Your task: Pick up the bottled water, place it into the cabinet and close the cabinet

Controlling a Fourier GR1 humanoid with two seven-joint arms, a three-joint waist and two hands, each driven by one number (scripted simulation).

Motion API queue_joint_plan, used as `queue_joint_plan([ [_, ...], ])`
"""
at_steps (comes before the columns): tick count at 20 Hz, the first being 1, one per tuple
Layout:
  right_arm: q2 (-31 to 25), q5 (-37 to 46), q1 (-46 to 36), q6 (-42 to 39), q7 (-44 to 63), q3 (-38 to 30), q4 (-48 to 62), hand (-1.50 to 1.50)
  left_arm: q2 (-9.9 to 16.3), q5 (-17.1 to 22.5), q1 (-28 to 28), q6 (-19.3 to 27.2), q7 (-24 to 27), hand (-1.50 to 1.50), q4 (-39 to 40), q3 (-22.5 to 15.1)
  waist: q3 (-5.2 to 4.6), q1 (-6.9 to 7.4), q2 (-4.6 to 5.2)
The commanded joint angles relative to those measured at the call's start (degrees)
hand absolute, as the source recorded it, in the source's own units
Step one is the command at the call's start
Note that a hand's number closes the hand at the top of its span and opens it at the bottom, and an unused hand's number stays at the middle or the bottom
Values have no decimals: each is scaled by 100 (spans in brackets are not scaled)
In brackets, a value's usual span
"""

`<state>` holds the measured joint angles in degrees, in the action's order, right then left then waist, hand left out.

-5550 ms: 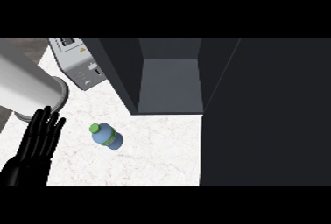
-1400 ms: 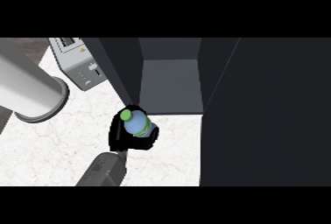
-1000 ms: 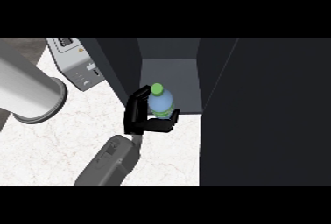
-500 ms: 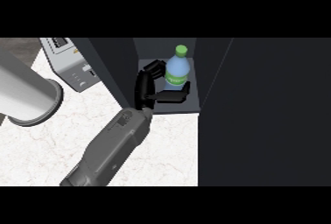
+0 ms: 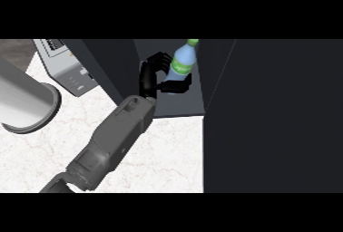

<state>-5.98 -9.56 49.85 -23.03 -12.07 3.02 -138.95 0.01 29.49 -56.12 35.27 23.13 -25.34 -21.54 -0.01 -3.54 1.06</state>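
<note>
The bottled water [image 5: 182, 62], clear blue with a green label and green cap, stands tilted inside the open dark cabinet [image 5: 179, 103], its cap toward the back. My left hand [image 5: 150, 78] reaches into the cabinet from the lower left, with fingers behind the bottle and thumb in front of its base, curled round it. The bottle's base is hidden by the thumb. The cabinet's dark door [image 5: 281, 113] stands open and fills the right side of the head view. My right hand does not show.
A large grey cylinder [image 5: 23, 104] lies at the left edge. A grey box appliance [image 5: 67, 68] stands against the cabinet's left wall. The white marble counter [image 5: 164, 154] runs under my forearm.
My left hand has lifted the bottle off the counter and carried it up and right into the cabinet. The forearm now stretches further in.
</note>
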Motion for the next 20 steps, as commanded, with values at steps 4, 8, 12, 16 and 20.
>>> queue_joint_plan([
  [4, -33, -658, 303, -219, -28, -156, -321, -150, 440, 119, -356, 86, 170, 150, 1021, 567, -5, -81, 14],
  [8, -91, -704, 271, -288, -36, -221, -387, -150, 312, 302, -431, 86, 533, 150, 1261, 900, -11, -181, 64],
  [12, -40, -599, 25, -207, -5, -242, -178, -150, 299, -59, -928, 470, 435, -150, 1708, 648, -5, -183, 96],
  [16, -54, -693, 50, -334, -66, -240, -41, -150, 344, -218, -958, 585, 768, -150, 1847, 583, -5, -147, 81],
  [20, 31, -520, 164, -317, 14, -31, -254, -150, 477, -304, -1146, 690, 713, -150, 2092, 563, -13, -256, 118],
])
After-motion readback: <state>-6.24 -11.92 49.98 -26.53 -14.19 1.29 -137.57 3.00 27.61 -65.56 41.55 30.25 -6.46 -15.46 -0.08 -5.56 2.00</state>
